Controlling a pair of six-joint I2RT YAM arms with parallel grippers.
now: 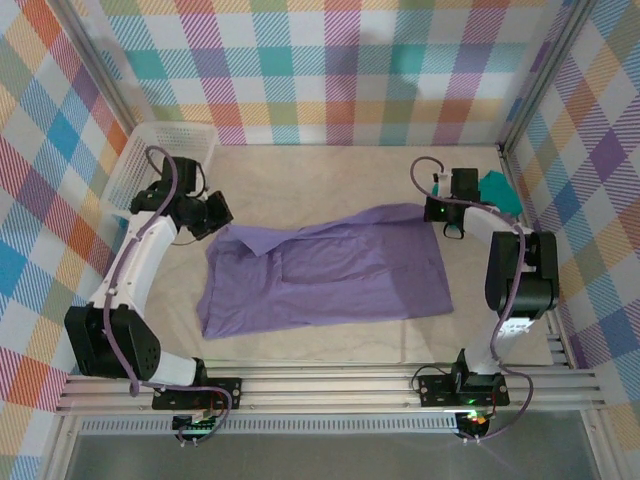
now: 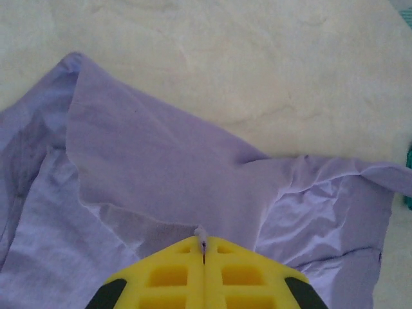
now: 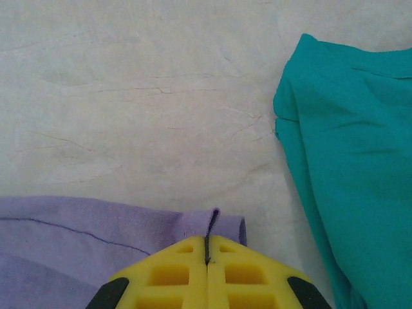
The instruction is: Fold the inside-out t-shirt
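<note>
From above, the t-shirt (image 1: 325, 270) lies spread across the middle of the desk (image 1: 330, 175) with its far edge held up by both grippers, its long side running left to right, with a darker rectangular patch at its centre. Each arm reaches to one of its far corners. The left wrist view gives the detail at that corner: the yellow left fingers (image 2: 170, 277) are pressed together with no gap, a small nub of lavender cloth is pinched at their tips, and the fabric spreads away from them in overlapping folds. In the right wrist view the right fingers (image 3: 170, 277) are likewise closed tight, with a thin upright fold of the shirt's edge caught between the tips and a dark stitched line crossing the cloth beside them. A teal garment (image 3: 347, 161) lies near that corner, to the right, apart from the shirt. The top view places that garment at the far right, by the wall. The desk is pale cream, faintly veined like marble. A white basket (image 1: 165, 140) sits at its far left corner, pastel plaid walls (image 1: 330, 60) surround it, and aluminium rails (image 1: 330, 385) run along the near edge.
</note>
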